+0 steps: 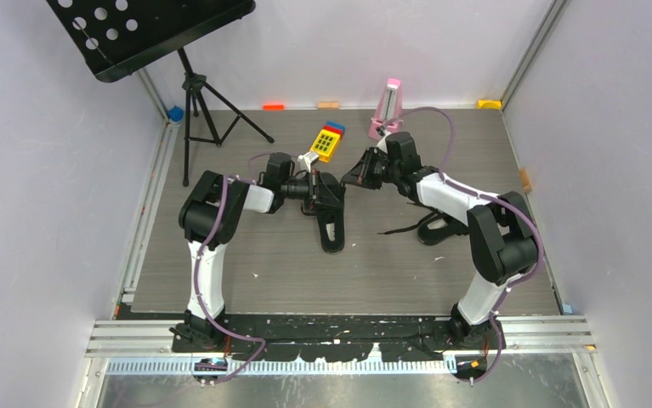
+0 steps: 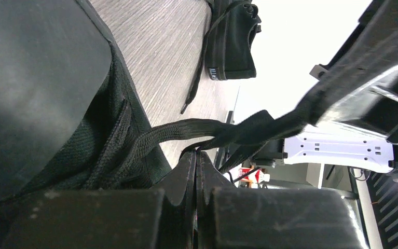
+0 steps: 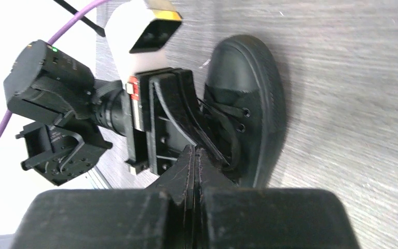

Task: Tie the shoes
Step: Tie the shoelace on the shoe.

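Laces (image 2: 186, 129) of the middle shoe (image 3: 248, 93) are pinched by closed left gripper (image 2: 196, 155) and closed right gripper (image 3: 194, 151) just above it.

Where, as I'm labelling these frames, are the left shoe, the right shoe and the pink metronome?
left shoe (image 3: 246, 78): right wrist view, on its toe cap.
right shoe (image 2: 234, 46): left wrist view, on its heel side.
pink metronome (image 1: 388, 102): top view, on its body.
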Available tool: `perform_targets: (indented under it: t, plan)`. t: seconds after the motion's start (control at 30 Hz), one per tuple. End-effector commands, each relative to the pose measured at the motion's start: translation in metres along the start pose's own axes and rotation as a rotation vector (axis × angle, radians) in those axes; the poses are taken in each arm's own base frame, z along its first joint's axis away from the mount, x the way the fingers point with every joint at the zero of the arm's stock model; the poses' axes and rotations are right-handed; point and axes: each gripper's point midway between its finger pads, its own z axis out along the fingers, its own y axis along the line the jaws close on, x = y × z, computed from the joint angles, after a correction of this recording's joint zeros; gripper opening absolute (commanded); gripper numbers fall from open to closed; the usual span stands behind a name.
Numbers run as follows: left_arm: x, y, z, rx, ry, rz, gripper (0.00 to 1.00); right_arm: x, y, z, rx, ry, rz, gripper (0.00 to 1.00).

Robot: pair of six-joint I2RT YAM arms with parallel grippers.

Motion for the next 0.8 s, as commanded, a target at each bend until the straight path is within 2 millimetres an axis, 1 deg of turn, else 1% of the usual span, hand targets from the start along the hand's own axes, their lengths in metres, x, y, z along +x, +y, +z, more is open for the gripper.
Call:
perform_targets:
  t: [0.0,0.1,0.2,0.37,0.53,0.6,0.67,0.77]
  plan:
    - [-0.005,-0.02,0.0,0.019,0.007,0.065,0.0,-0.016,0.019,0.005,-0.03,-0.023,-0.051,0.0]
    - [-0.005,-0.021,0.002,0.019,0.011,0.066,0.0,-0.018,0.024,0.007,-0.037,-0.025,-0.057,0.0]
    - [-0.005,-0.025,0.004,0.028,0.019,0.069,0.0,-0.019,0.027,0.011,-0.038,-0.019,-0.063,0.0]
    - [-0.003,-0.041,0.003,0.049,0.028,0.08,0.0,-0.02,0.028,0.017,-0.039,-0.012,-0.066,0.0]
    - [-0.004,-0.057,-0.003,0.068,0.023,0.065,0.0,-0.018,0.026,0.02,-0.037,-0.006,-0.067,0.0]
    - [-0.007,-0.057,-0.006,0.043,0.017,0.066,0.0,-0.017,0.025,0.02,-0.037,-0.008,-0.067,0.0]
    - [-0.004,-0.051,-0.007,0.004,0.033,0.038,0.0,-0.016,0.023,0.02,-0.035,-0.006,-0.068,0.0]
    - [-0.002,-0.045,-0.004,-0.007,0.048,0.006,0.0,-0.015,0.023,0.021,-0.036,-0.003,-0.069,0.0]
